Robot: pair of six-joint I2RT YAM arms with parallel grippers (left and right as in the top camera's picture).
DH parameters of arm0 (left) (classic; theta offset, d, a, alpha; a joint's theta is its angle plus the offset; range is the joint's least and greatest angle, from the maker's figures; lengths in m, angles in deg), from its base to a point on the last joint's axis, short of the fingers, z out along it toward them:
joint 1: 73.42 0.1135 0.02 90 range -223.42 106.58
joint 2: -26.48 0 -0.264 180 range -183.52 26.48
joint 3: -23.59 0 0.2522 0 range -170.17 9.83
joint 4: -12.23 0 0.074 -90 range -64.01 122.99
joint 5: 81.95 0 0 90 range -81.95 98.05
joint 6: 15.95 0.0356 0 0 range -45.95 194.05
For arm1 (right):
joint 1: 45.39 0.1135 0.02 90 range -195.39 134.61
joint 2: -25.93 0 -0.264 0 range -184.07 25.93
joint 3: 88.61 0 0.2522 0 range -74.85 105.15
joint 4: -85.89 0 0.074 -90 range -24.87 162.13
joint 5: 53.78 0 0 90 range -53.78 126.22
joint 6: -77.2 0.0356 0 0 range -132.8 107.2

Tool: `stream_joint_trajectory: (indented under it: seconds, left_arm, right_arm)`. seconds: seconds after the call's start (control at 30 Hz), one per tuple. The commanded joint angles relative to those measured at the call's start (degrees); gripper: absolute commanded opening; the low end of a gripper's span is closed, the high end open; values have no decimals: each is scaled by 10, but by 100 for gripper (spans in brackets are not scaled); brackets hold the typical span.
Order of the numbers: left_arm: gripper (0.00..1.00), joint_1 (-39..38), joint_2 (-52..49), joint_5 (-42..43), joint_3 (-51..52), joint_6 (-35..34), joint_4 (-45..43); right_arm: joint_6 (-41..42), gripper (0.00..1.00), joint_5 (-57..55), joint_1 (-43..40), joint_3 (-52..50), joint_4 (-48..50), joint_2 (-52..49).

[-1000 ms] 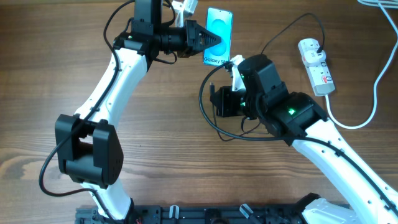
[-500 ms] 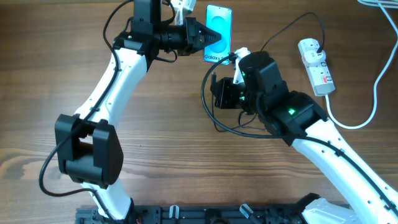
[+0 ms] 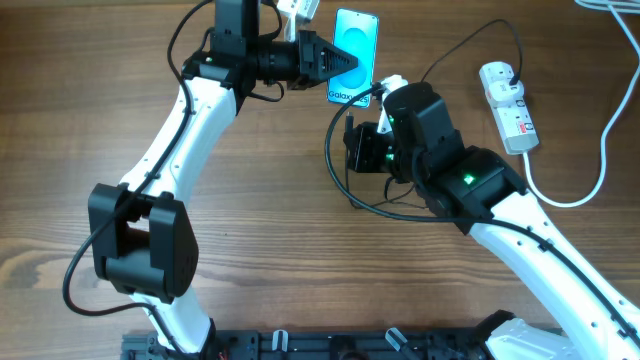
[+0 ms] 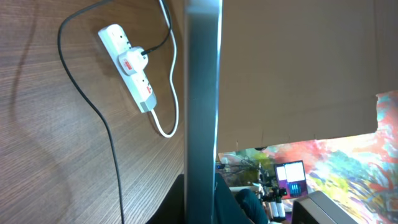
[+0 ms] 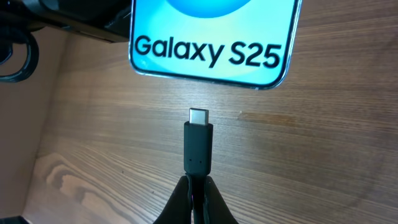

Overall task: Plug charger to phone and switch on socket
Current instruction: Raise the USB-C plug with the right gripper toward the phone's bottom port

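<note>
My left gripper [image 3: 335, 62] is shut on the phone [image 3: 353, 55], gripping its left side edge and holding it above the table at the top centre. The left wrist view shows the phone edge-on [image 4: 202, 93]. My right gripper [image 5: 198, 190] is shut on the charger just behind its black connector [image 5: 198, 148]. The metal tip points at the phone's bottom edge [image 5: 211, 53], a short gap away, under the "Galaxy S25" text. The charger's cable [image 3: 460, 45] runs to the white socket [image 3: 508, 105] at the right, where it is plugged in.
The socket's thick white cord [image 3: 600, 150] loops toward the table's right edge. The socket also shows in the left wrist view [image 4: 132, 65]. The right arm's body [image 3: 470, 185] lies between the phone and the front right. Black cable loops [image 3: 345, 195] hang beside the right wrist.
My right gripper has moved up and slightly right with the connector, closing toward the phone's bottom edge. The left gripper has kept the phone nearly still.
</note>
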Motion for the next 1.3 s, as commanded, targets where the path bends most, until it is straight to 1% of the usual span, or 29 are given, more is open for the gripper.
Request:
stream_joint_trajectory:
  seconds: [0.0, 0.33, 0.53, 0.87, 0.97, 1.27]
  left_arm:
    - [4, -1, 16, 25, -11, 6, -8]
    - [4, -1, 16, 25, -11, -1, -10]
    - [4, -2, 16, 26, -11, 13, -9]
    - [4, -4, 16, 26, -11, 16, -5]
    - [4, -9, 16, 25, -11, 31, -4]
    - [4, -15, 16, 25, -11, 33, -4]
  right_arm:
    - [-2, 4, -9, 0, 2, 2, -6]
    - [-2, 4, -3, 0, 2, 18, -19]
    - [-4, 4, -3, 0, 2, 22, -19]
    - [-15, 4, -11, 0, 2, 26, -19]
    - [-19, 4, -12, 0, 2, 24, -19]
    - [-21, 4, -31, 0, 2, 14, -19]
